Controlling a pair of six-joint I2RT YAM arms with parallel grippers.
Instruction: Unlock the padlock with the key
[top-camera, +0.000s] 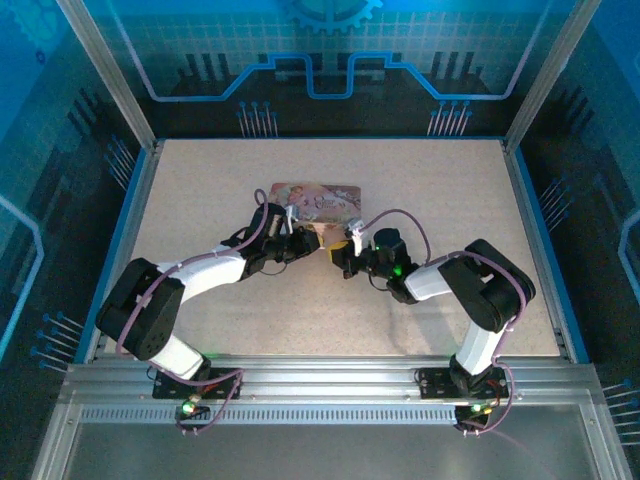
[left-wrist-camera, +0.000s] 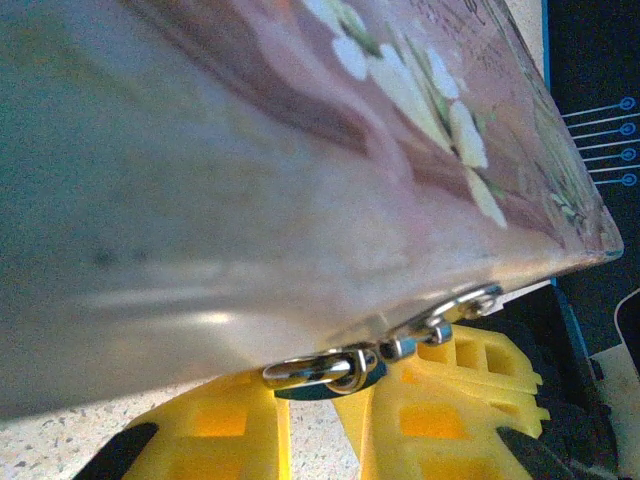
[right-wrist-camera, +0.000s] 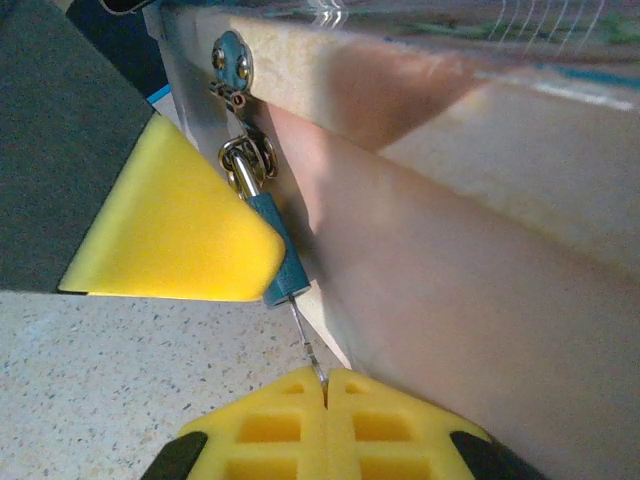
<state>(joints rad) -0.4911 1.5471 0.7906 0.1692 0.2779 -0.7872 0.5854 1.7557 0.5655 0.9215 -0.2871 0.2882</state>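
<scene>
Right gripper (right-wrist-camera: 325, 388) is pinched tight on the key (right-wrist-camera: 305, 338), whose thin shaft runs up to meet the bottom end of the padlock (right-wrist-camera: 272, 240). Left gripper (left-wrist-camera: 318, 405) is nearly closed, yellow fingers (left-wrist-camera: 440, 400) either side of the padlock body, clamping it. The shackle hangs from the hasp (right-wrist-camera: 232, 62) on the pink box (top-camera: 315, 197), mid-table (top-camera: 450, 200).

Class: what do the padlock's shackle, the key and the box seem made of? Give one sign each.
Padlock shackle: polished metal, bright glints. Key: probably bare metal, a thin grey sliver. Box: possibly printed card or wood; glossy flowered surface.
</scene>
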